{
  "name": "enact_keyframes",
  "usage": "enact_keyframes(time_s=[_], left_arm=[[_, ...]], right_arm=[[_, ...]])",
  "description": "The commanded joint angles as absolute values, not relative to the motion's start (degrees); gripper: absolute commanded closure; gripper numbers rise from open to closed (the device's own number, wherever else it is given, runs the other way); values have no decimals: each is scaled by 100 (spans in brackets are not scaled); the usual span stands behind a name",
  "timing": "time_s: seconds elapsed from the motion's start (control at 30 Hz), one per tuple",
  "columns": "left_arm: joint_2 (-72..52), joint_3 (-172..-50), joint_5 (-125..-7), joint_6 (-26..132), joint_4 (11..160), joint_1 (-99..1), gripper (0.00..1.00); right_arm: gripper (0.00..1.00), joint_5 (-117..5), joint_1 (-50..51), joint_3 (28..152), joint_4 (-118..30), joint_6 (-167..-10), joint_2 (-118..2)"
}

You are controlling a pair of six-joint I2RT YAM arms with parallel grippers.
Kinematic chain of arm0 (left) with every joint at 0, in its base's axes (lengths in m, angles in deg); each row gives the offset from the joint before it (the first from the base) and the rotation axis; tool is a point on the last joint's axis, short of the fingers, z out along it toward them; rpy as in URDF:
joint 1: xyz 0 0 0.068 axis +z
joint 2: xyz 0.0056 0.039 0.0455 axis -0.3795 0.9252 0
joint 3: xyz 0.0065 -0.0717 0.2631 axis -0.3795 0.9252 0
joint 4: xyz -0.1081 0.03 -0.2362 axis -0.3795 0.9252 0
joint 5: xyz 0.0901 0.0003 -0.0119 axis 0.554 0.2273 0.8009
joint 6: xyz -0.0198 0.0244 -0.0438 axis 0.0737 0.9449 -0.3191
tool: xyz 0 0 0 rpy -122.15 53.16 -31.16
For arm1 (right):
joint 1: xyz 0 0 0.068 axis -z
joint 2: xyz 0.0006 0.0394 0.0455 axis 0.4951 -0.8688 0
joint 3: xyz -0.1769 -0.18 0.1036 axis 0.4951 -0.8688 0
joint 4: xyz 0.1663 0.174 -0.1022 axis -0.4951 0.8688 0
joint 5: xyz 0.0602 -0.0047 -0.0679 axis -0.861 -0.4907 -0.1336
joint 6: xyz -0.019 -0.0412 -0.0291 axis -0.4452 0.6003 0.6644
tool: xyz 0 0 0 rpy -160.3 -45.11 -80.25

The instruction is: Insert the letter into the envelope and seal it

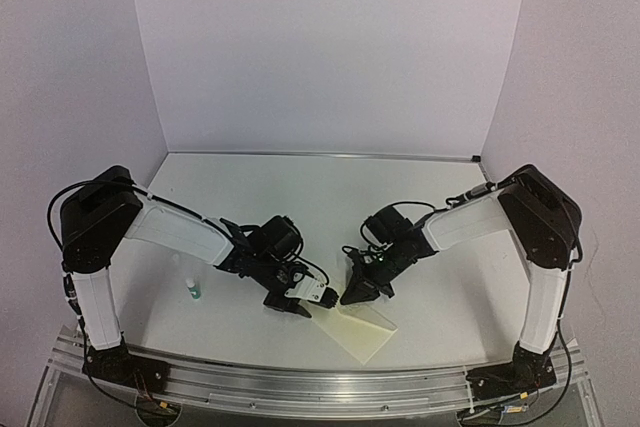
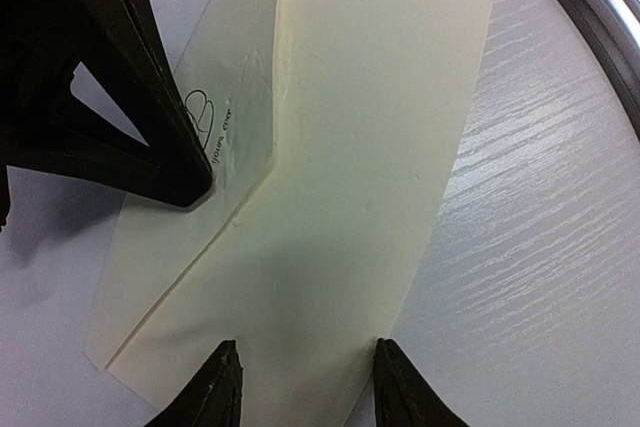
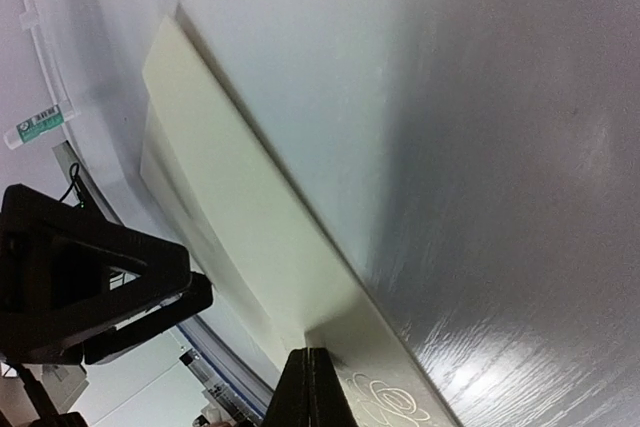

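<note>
On the desk [image 1: 300, 187], a small tube [image 1: 193, 290] lies at the near left. The left claw [image 2: 305, 382] stands part open over the envelope [image 1: 368, 331], holding nothing. The right claw [image 3: 308, 387] is pinched closed at the envelope's flap, near centre.

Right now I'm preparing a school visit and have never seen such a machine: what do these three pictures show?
Two black-and-white robot arms are bolted to a white table. One picture looks down from above, and the other two come from a camera on each wrist. A long pale cream paper envelope lies near the front edge, with a small white-and-green tube off to the left. The right gripper is shut on the envelope's edge. The left gripper hangs open over it. No letter shows, only some dark print on the envelope's flap.
</note>
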State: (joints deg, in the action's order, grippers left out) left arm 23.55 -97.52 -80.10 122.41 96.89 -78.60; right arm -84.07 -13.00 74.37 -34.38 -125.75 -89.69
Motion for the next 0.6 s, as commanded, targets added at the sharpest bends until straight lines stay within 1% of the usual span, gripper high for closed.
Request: enact_keyframes(time_s=[0.0, 0.07, 0.17, 0.23, 0.3, 0.37, 0.47, 0.53, 0.57], left_arm=[[2768, -9522, -7261, 12169, 10375, -7859, 56], [2650, -9691, -7467, 12131, 10563, -7847, 55], [2301, -10156, -8146, 12019, 11028, -7731, 52], [2231, -10683, -8922, 11571, 11462, -7513, 51], [2371, -11262, -9293, 11012, 11774, -7331, 53], [2598, -11634, -9239, 10544, 11871, -7277, 58], [2847, -11749, -8949, 10271, 11689, -7275, 63], [2921, -11590, -8816, 10626, 11389, -7283, 61], [2929, -11459, -8768, 10913, 11270, -7284, 58]], right_arm=[[100, -7789, -1304, 7308, -3453, -12539, -9160], [100, -7661, -1304, 7336, -3432, -12508, -9335], [100, -7196, -1304, 7361, -3293, -12457, -9475], [100, -6963, -1304, 7410, -3189, -12386, -9533], [100, -6786, -1306, 7514, -3039, -12275, -9571], [100, -6611, -1304, 7605, -2956, -12148, -9542], [100, -6595, -1297, 7895, -2906, -11667, -9566], [100, -6707, -1272, 8229, -2814, -11299, -9664], [100, -6790, -1228, 8344, -2782, -11181, -9715]])
